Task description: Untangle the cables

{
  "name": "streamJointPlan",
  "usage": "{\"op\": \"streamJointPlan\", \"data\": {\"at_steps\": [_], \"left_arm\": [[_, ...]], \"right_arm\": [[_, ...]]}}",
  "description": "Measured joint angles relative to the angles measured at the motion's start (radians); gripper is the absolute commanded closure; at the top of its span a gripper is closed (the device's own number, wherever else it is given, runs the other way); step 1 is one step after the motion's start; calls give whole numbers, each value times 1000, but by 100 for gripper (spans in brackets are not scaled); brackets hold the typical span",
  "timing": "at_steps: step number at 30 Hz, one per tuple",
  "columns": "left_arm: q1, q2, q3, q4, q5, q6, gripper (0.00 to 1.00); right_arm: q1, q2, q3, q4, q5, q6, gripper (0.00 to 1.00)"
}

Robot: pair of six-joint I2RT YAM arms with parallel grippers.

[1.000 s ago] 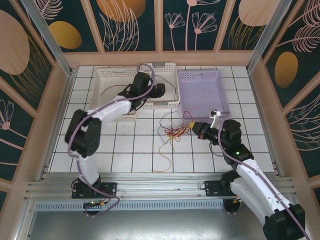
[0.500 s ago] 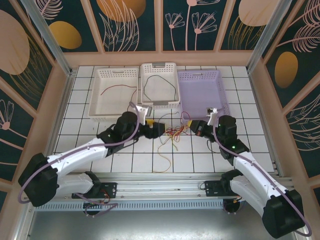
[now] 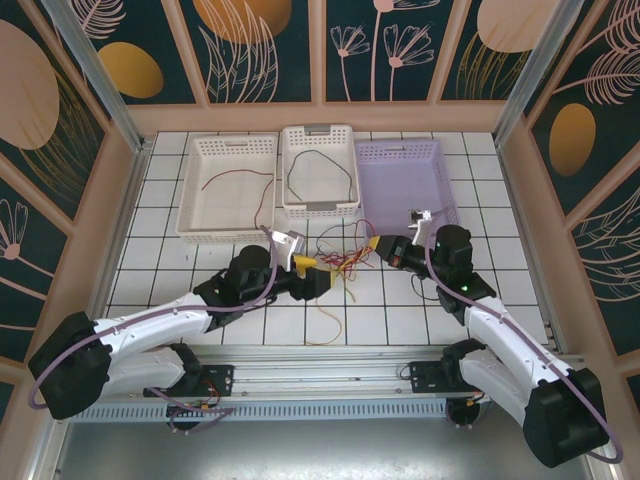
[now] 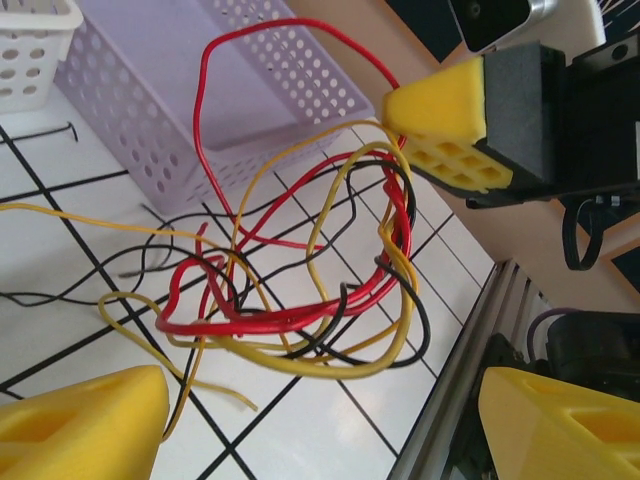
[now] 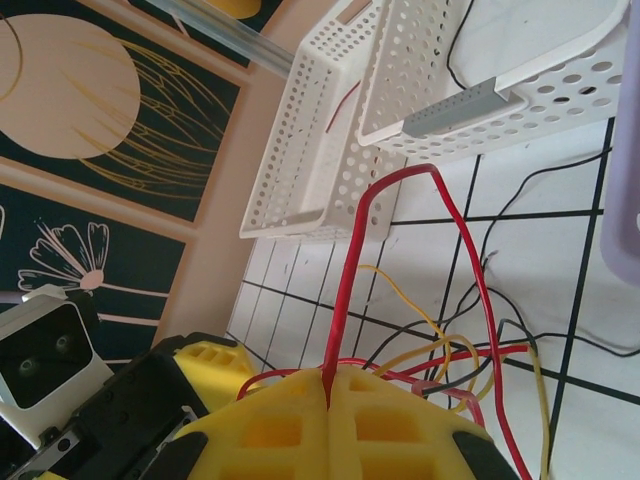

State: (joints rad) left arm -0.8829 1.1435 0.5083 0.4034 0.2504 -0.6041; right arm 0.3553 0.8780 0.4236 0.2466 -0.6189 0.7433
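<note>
Right wrist view: the right gripper (image 5: pixel 328 388) is pinching the red cable (image 5: pixel 345 290) tight, the wire rising out of its seam. The left gripper (image 4: pixel 320 410) is hanging with jaws spread wide — the cables (image 4: pixel 300 325) are hanging knotted from the right gripper just ahead of it, the bundle stretching lengthwise between both grippers, so the free left looks better placed.

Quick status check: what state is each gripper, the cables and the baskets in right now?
Cable tangle: knotted, red, black, yellow interlaced.
Left gripper: open, facing the cable tangle.
Right gripper: shut on red strand.
Left white basket: holds a lone red cable.
Middle white basket: holds a black cable.
</note>
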Motion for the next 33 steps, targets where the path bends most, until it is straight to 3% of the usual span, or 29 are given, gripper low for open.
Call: {"op": "streamJointPlan", "data": {"at_steps": [5, 9, 20, 23, 33], "left_arm": [[0, 12, 0, 29, -8, 8, 29], [0, 38, 0, 43, -6, 16, 48], [0, 39, 2, 80, 22, 23, 85], [-1, 29, 2, 91, 31, 18, 100], [-1, -82, -22, 85, 29, 23, 100]], "right_arm": [[2, 0, 0, 21, -36, 18, 100], [8, 0, 0, 29, -53, 22, 100], [13, 0, 0, 49, -63, 26, 100], [13, 0, 0, 51, -63, 26, 100], [16, 0, -10, 53, -63, 25, 100]]}}
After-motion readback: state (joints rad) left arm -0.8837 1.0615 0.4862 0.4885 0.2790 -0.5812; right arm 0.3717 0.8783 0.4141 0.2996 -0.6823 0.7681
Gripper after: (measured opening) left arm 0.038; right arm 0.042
